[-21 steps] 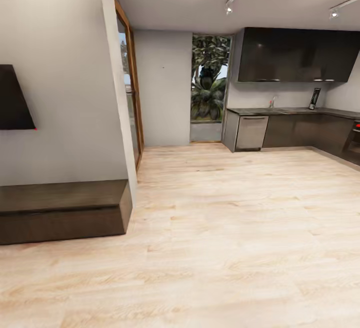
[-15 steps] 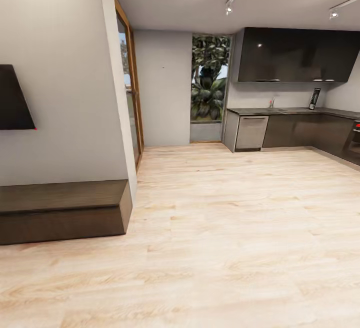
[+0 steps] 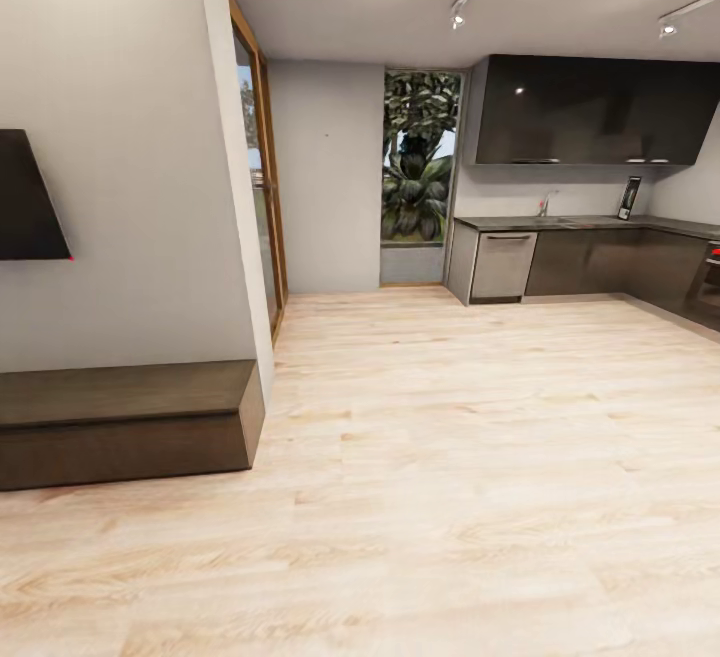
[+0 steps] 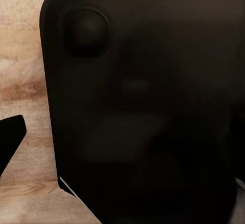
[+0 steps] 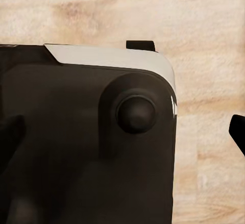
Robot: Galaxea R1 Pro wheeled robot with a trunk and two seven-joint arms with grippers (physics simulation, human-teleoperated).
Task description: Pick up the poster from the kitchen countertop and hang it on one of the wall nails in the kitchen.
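Pale wood floor (image 3: pixel 450 457) ran across the open room in the head view toward the kitchen (image 3: pixel 590 187) in the far right corner, with glossy black upper cabinets (image 3: pixel 590 109) above dark lower ones. The kitchen countertop (image 3: pixel 580 223) lay as a thin grey strip there, and the poster (image 3: pixel 629 198) stood on it as a small dark upright shape against the backsplash, near the faucet (image 3: pixel 545 203); its print was too small to read. A tiny dark speck, likely one of the wall nails (image 3: pixel 326 135), marked the pale wall left of the window (image 3: pixel 420 162). A low dark bench (image 3: pixel 125 422) sat at near left. The wrist views gave close dark robot body panels over floorboards. In the left wrist view a black fingertip (image 4: pixel 10 137) cut in at the edge; in the right wrist view another (image 5: pixel 238 130) did likewise. Whether either pincer was spread or closed could not be told; nothing showed in their grasp.
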